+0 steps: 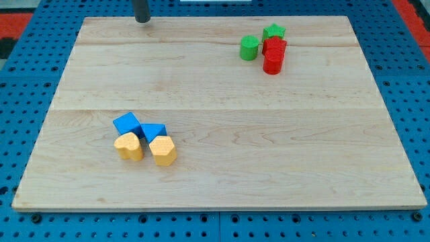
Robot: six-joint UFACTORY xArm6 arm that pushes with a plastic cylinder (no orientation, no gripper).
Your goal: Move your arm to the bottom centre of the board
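Observation:
My tip (142,20) is at the view's top, left of centre, touching down at the far edge of the wooden board (222,161). It is far from all blocks. In the lower left of the board lie a blue cube (127,124), a blue triangular block (153,131), a yellow heart-shaped block (128,146) and a yellow hexagonal block (163,150), clustered together. At the upper right stand a green cylinder (250,48), a green star-shaped block (273,31), a red block (275,46) and a red cylinder (273,62), also clustered.
The board rests on a blue pegboard surface (27,81) that shows on all sides. A red strip (20,23) shows at the view's top left corner.

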